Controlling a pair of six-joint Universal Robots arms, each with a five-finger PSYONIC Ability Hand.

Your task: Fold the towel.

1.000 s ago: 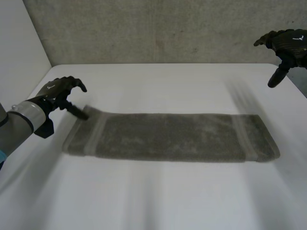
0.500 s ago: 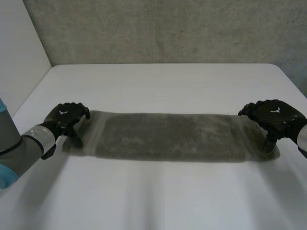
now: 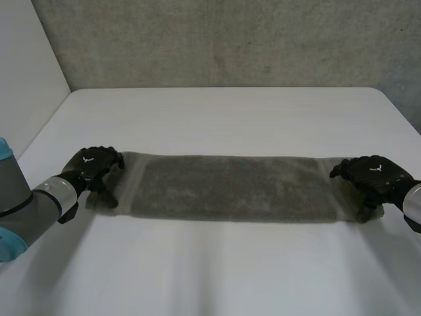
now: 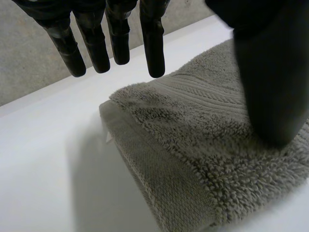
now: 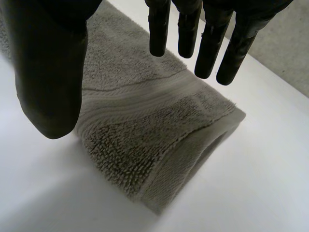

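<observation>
A grey towel point(image 3: 230, 187), folded into a long strip, lies flat across the white table point(image 3: 217, 112). My left hand point(image 3: 92, 164) rests over its left end and my right hand point(image 3: 371, 174) over its right end. In the left wrist view the left hand's fingers point(image 4: 111, 41) hang straight above the towel's point(image 4: 203, 140) far corner, with the thumb point(image 4: 273, 77) low over the pile. In the right wrist view the fingers point(image 5: 207, 43) point straight down above the end of the towel point(image 5: 145, 125), and the thumb point(image 5: 48, 67) stands apart at its near edge. Neither hand grips the cloth.
A grey concrete wall point(image 3: 223, 39) runs behind the table's far edge. Bare white tabletop lies in front of and behind the towel. My left arm point(image 3: 26, 204) reaches in along the table's left side.
My right hand came down from high at the back right onto the towel's right end. The left hand came down lower over the left end. The towel stayed put.
</observation>
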